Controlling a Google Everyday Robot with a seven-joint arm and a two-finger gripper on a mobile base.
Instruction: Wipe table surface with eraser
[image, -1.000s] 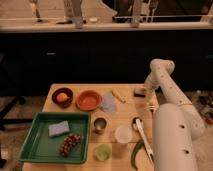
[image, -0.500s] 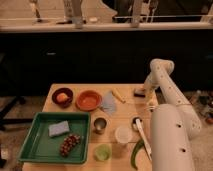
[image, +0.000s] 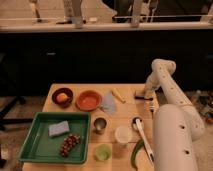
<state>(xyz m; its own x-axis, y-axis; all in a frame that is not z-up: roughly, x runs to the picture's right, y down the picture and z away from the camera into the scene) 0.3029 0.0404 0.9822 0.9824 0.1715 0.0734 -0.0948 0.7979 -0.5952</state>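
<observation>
Camera view of the table (image: 125, 111), read left to right. At the left, a green tray (image: 30, 145) holds a sponge (image: 59, 128) and grapes (image: 70, 144). Behind it are a dark bowl (image: 62, 96) with something orange inside, an orange dish (image: 88, 100), a pale cloth (image: 107, 102) and a short yellowish item (image: 118, 95) that I cannot name. At the middle front stand a metal cup (image: 100, 124), a white cup (image: 122, 134) and a green cup (image: 102, 151), with a spoon (image: 137, 125) and a green pepper (image: 136, 152) to their right. The eraser (image: 140, 98), a small dark block, lies near the far right edge, and a fork (image: 151, 106) lies just in front of it. My claw (image: 145, 94) is down at the eraser, on it or just over it. The claw is mostly shut and still closing, but I cannot tell whether it is gripping the block yet. I judge the step in hand to be the pick-up, with no wiping begun. Next I would make sure of the grip and keep the block flat on the wood. The stroke should then go left over the bare planks, clear of the fork and the yellowish item. The arm (image: 170, 90) rises from the white body (image: 175, 142) at lower right, bends at a high elbow over the far right corner, and drops steeply to the claw.
</observation>
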